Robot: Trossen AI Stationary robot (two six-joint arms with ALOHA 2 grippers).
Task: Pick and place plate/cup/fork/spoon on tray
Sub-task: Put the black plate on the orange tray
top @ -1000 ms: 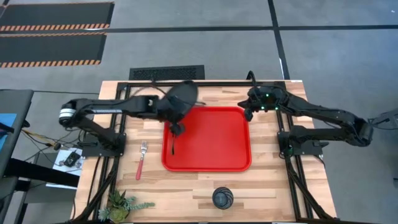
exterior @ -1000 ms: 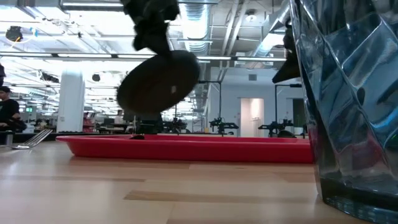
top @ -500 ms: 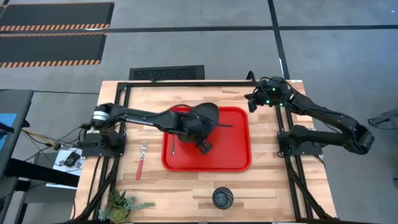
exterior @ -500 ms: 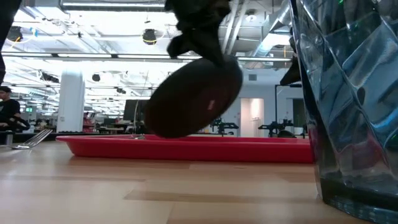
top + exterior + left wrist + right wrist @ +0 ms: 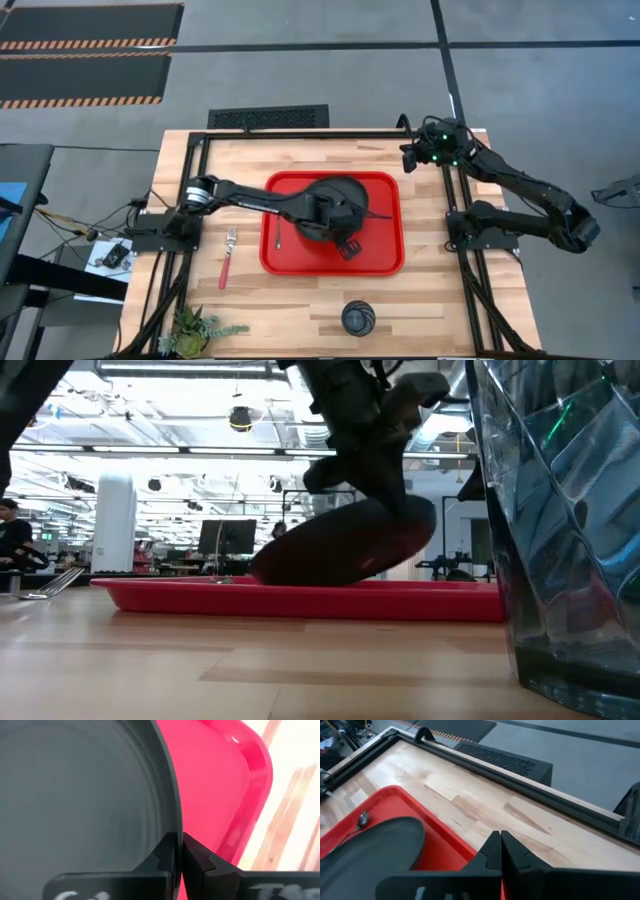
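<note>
Wooden table [image 5: 300, 300] under bright ceiling lights [image 5: 60, 410] bears red tray [image 5: 385, 255].

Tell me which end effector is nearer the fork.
Left. The left end effector holds the plate over the tray, right of the fork; the right end effector hovers at the table's far-right corner.

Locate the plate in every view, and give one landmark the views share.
High: plate over the tray's middle.
Low: centre, tilted above the tray.
Left wrist: fills the left, rim pinched by the left gripper.
Right wrist: lower left.
Shared landmark: the tray.
</note>
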